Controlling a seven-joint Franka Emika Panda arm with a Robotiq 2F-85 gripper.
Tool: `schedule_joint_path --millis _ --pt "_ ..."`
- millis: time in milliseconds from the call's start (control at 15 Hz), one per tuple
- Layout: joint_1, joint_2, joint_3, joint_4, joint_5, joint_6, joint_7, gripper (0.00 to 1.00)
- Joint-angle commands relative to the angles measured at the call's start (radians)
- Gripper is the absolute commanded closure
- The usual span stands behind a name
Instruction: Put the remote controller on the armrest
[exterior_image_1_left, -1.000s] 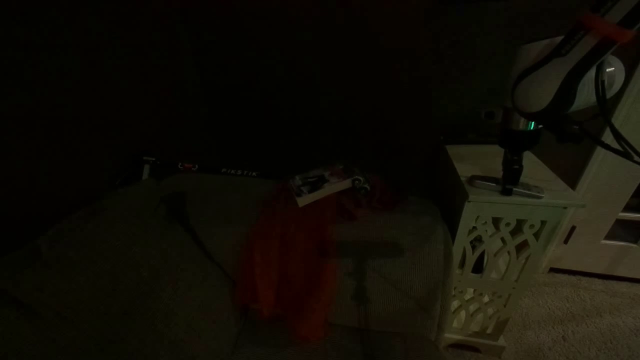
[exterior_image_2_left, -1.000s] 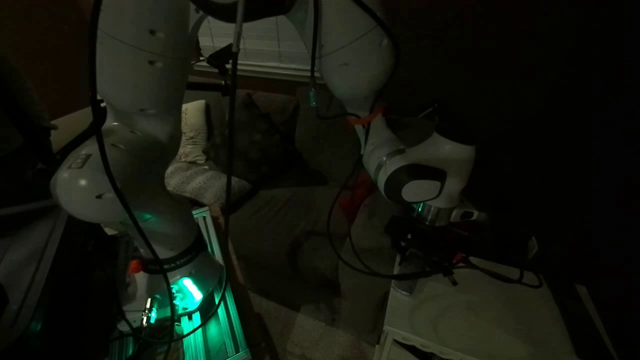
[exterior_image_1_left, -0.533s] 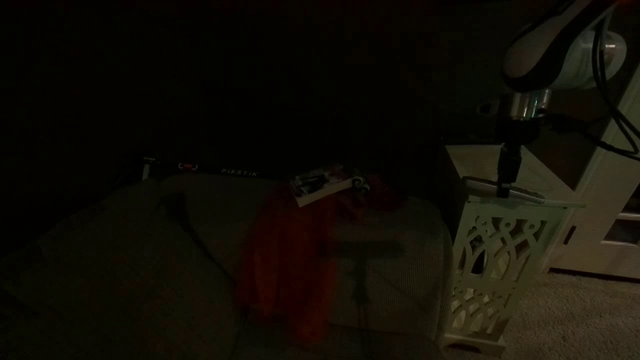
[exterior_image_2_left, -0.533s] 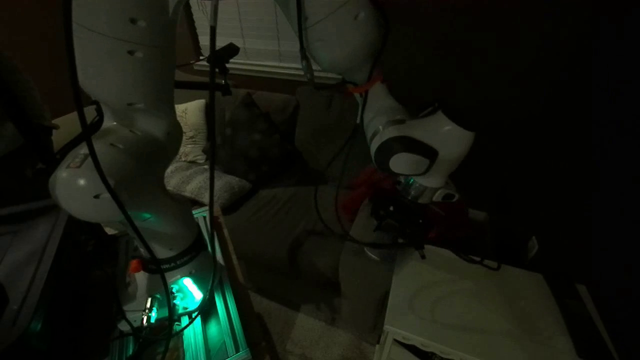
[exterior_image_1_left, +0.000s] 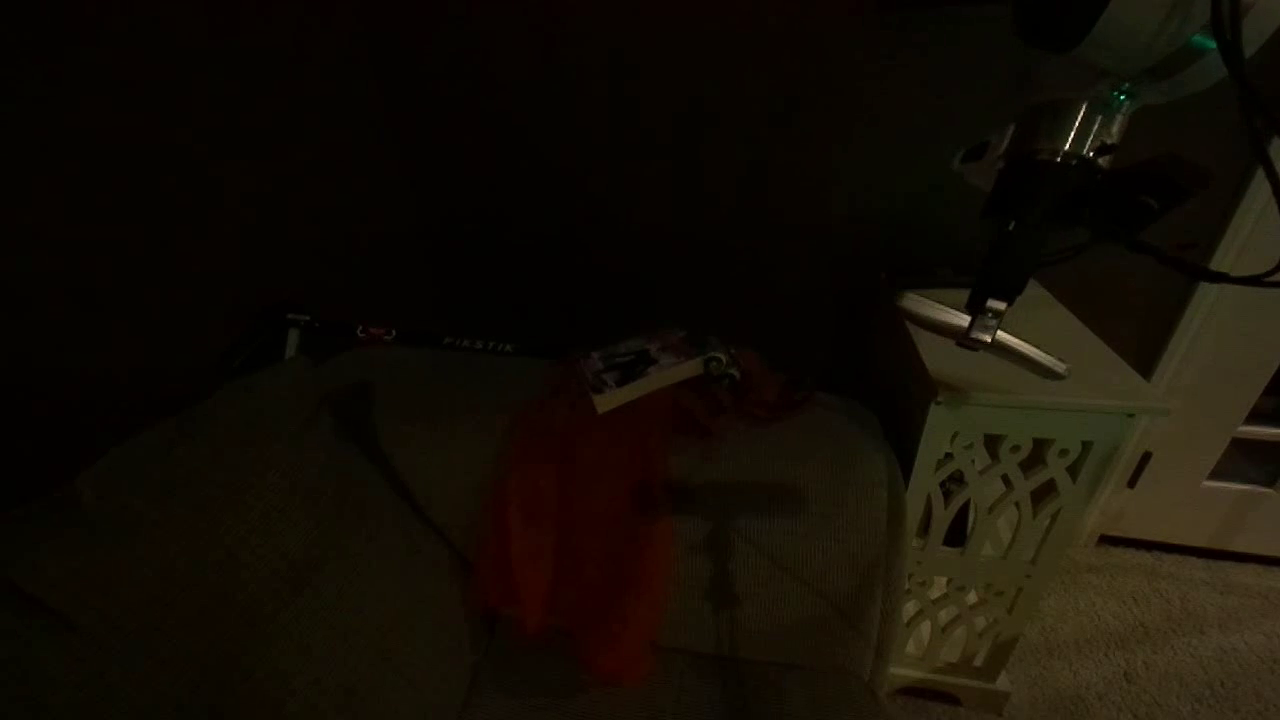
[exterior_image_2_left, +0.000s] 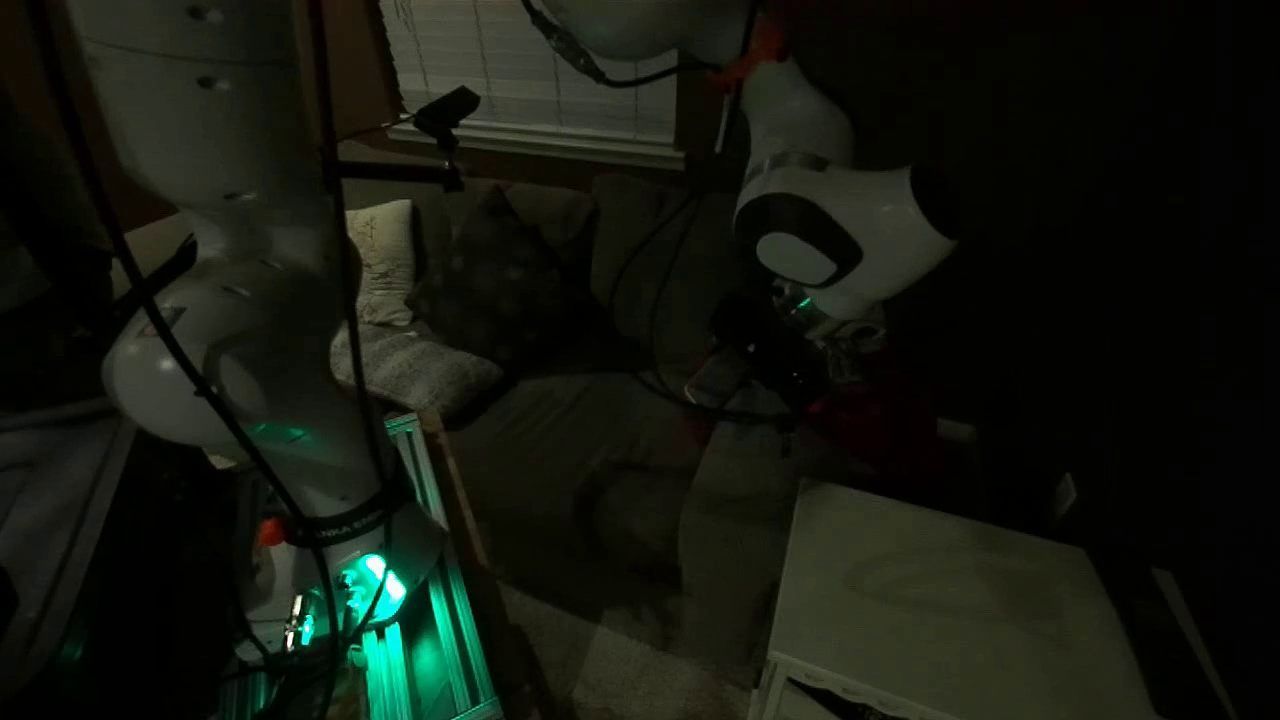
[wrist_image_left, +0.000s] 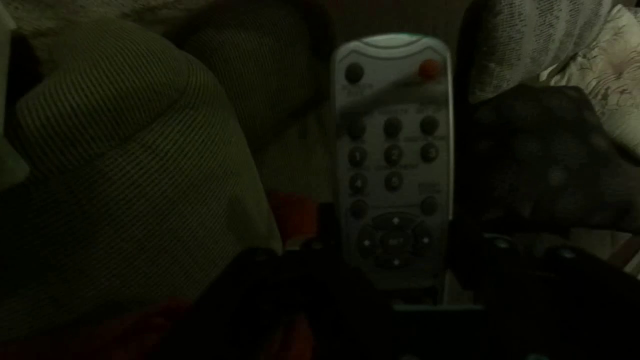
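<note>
though light is poor, i hold remote controller (wrist_image_left: 393, 160) pinched across its sides in my gripper (wrist_image_left: 393, 237), in air, clear of white lattice-sided box (exterior_image_1_left: 1095, 380). surface: couch armrest (wrist_image_left: 150, 150), ribbed, just beside box. on couch (exterior_image_2_left: 550, 465): red cloth (exterior_image_1_left: 580, 560), draped; dark cushion (exterior_image_2_left: 490, 285); pale cushion (exterior_image_2_left: 385, 260). also: window blinds (exterior_image_2_left: 540, 80), carpet (exterior_image_1_left: 1150, 640).

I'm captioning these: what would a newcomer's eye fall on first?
Probably the green light glowing on the arm's base, in an exterior view. Then the remote, held by the gripper near the middle of the wrist view, and the red cloth draped over the sofa in an exterior view.
</note>
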Motion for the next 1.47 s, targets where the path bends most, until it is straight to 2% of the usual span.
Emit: schedule_joint_path --millis 0,67,200,467,600,800,1133,1200,1267,1333,1400 --pt "0.061 -0.004 -0.068 0.003 0.018 -0.018 -0.027 0.47" --pt "0.061 -0.005 -0.070 0.002 0.022 -0.021 -0.039 0.72" --pt "0.097 0.003 -0.093 0.020 0.024 -0.007 0.161 0.72" --pt "0.171 0.054 -0.097 0.053 0.031 0.072 0.429 0.72" --pt "0.196 0.095 -0.091 0.073 0.044 0.150 0.540 0.72" --pt "0.214 0.169 -0.091 0.125 0.019 0.220 0.713 0.72" --pt "0.213 0.273 -0.103 0.226 0.003 0.222 0.994 0.72" --pt "0.211 0.278 -0.100 0.239 0.013 0.197 1.049 0.72" --pt "0.197 0.248 -0.087 0.187 0.008 0.232 0.950 0.72" --pt "0.196 0.258 -0.086 0.196 0.007 0.231 0.962 0.47" --pt "0.196 0.261 -0.086 0.196 0.007 0.232 0.960 0.47"
